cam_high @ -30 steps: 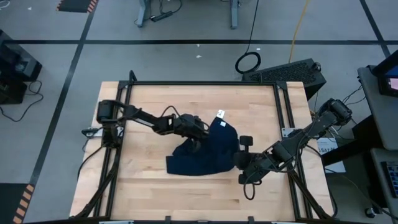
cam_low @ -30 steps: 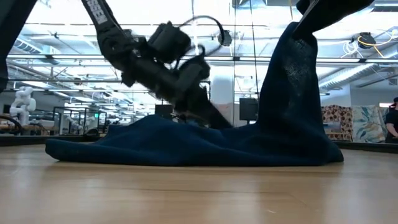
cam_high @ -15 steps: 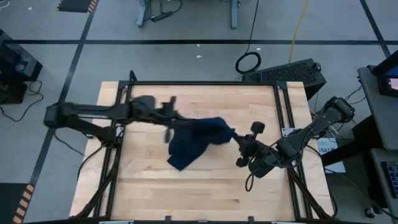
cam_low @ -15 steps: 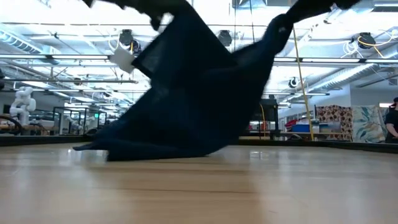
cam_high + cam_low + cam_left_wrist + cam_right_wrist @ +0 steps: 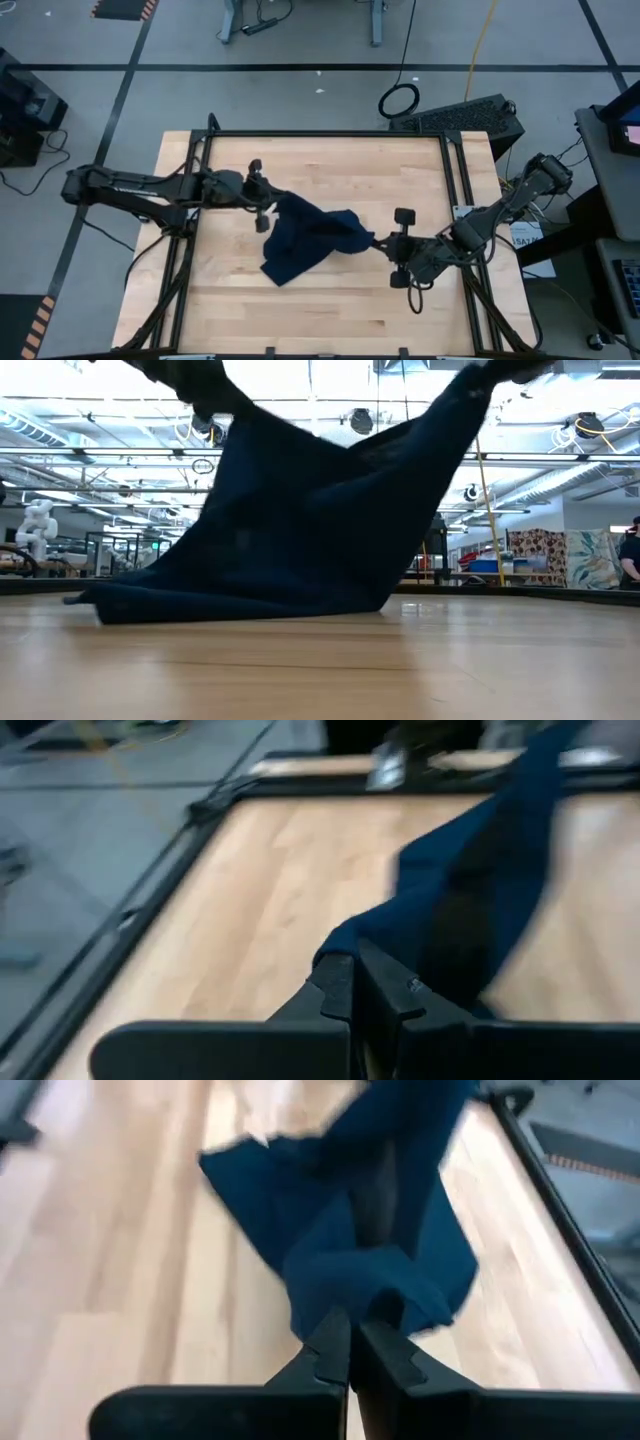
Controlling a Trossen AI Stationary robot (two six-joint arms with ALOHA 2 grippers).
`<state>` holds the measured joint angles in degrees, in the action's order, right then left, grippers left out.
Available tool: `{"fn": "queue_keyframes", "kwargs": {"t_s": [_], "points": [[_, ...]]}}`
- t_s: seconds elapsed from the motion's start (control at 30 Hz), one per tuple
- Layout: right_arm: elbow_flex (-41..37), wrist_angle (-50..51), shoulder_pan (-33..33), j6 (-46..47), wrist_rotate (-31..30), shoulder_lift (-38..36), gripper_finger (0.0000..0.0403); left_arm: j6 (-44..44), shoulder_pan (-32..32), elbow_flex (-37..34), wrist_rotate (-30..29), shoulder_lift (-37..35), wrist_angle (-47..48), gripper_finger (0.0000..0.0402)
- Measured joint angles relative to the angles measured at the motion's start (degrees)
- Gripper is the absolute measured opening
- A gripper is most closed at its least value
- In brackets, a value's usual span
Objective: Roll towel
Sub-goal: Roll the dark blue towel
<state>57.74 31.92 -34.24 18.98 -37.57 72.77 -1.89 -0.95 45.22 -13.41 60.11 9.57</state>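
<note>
Navy blue soft cloth towel (image 5: pixel 305 238) now partly lifted off wooden table (image 5: pixel 400 160). Left gripper (image 5: pixel 270 200) and right gripper (image 5: pixel 378 241) each pinch corner, pulling apart. Spreading flat before rolling, probably.

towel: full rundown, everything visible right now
The towel is dark navy, plain, soft thin cloth, unrolled and rumpled. It hangs stretched between the two grippers: the left gripper is shut on one upper corner, the right gripper shut on the opposite one. Its middle sags and the lower edge drags on the wooden table, nearer the left arm. No tag shows.
</note>
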Motion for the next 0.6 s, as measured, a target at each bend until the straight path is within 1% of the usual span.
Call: {"fn": "queue_keyframes", "kwargs": {"t_s": [0.1,0.17,0.23,0.33,0.43,0.53,0.6], "points": [[0.0,-4.7,0.0,-3.3,-2.9,0.0,0.0002,1.9,0.8,-0.1,-0.3,2.0,-0.8,0.0025],[0.0,-8.6,0.1,-6.2,-6.5,0.0,0.0002,3.1,0.8,-0.1,3.3,3.3,-2.2,0.0053],[0.0,-12.5,0.3,-10.2,-8.9,0.0,0.0002,3.1,0.1,-0.1,6.8,4.5,-4.3,0.0091],[0.0,-18.4,0.9,-17.3,-8.9,0.0,0.0002,3.1,-2.0,-0.1,7.7,5.6,-9.1,0.0153],[0.0,-23.3,0.9,-24.8,-8.8,0.0,0.0002,2.6,-4.2,-0.1,7.4,6.6,-17.3,0.0204],[0.0,-26.5,1.0,-32.1,-8.7,0.0,0.0002,-0.2,-6.2,-0.1,7.4,7.8,-25.8,0.0237],[0.0,-27.7,1.0,-36.2,-8.5,0.0,0.0002,-1.8,-6.7,-0.1,7.4,8.7,-29.2,0.0251]]}}
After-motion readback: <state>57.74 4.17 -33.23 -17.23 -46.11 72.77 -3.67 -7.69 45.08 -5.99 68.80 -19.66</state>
